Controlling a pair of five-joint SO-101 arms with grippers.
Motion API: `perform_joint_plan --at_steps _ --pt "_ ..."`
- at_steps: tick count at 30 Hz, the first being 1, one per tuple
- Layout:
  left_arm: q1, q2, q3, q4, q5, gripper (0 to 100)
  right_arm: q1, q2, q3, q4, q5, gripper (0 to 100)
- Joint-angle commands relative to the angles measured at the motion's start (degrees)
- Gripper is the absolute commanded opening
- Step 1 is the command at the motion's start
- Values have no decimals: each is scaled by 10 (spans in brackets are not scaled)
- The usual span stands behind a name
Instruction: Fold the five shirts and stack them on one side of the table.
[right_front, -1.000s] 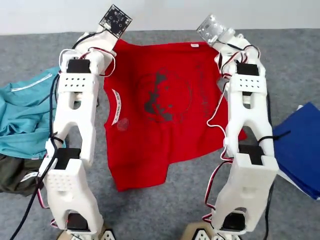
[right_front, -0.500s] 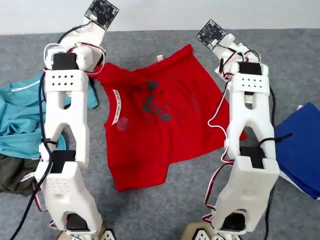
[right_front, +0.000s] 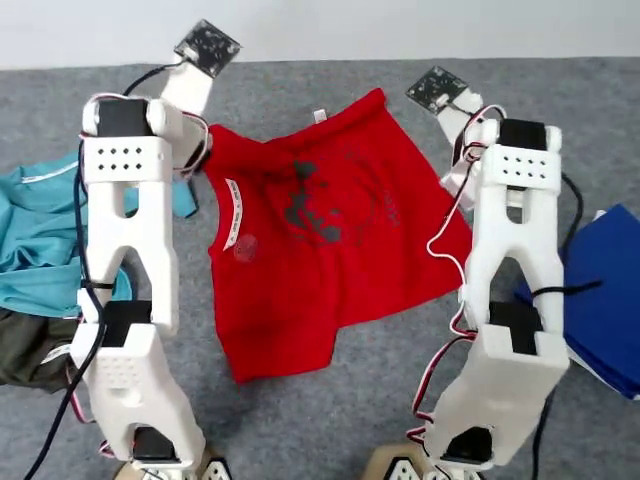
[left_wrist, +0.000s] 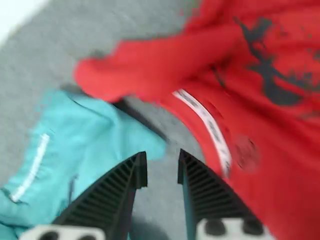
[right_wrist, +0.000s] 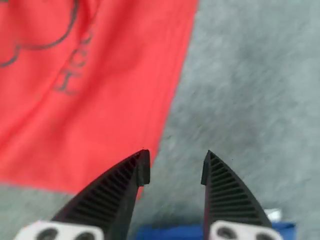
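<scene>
A red shirt (right_front: 300, 270) with a dark print lies between my two arms on the grey table (right_front: 380, 400). Its far edge is rumpled and folded partly inward. In the left wrist view my left gripper (left_wrist: 159, 160) is open and holds nothing. It hovers over the gap between the red shirt (left_wrist: 270, 135) and a teal shirt (left_wrist: 75, 145). My right gripper (right_wrist: 175, 160) is open too, over bare table just beside the red shirt's edge (right_wrist: 75, 115). In the high view the left arm (right_front: 125, 170) stands at the shirt's left and the right arm (right_front: 515, 200) at its right.
The teal shirt (right_front: 40, 240) lies crumpled at the table's left, with a dark shirt (right_front: 25, 350) in front of it. A blue shirt (right_front: 600, 290) lies at the right edge, and its cloth (right_wrist: 170, 232) is close to my right gripper. Bare table lies in front of the red shirt.
The red shirt's far edge, flat a second ago, has dropped into a rumpled fold nearer the front. Both arms have swung outward, away from the shirt, the right one most recently.
</scene>
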Motion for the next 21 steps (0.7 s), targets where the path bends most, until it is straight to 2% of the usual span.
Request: perform_joint_plan --at_steps 1,4,10,16,21 --pt "9 -51 -36 64 24 111 6 -47 -38 62 -19 184" --pt "-4 -62 -36 64 84 111 5 -56 -38 117 -40 184" --pt "7 -161 85 64 92 112 2 -80 -36 220 -46 183" --pt "21 -296 259 62 92 113 6 -102 33 224 -102 186" --pt "-11 -331 347 61 91 112 19 -90 87 176 -172 188"
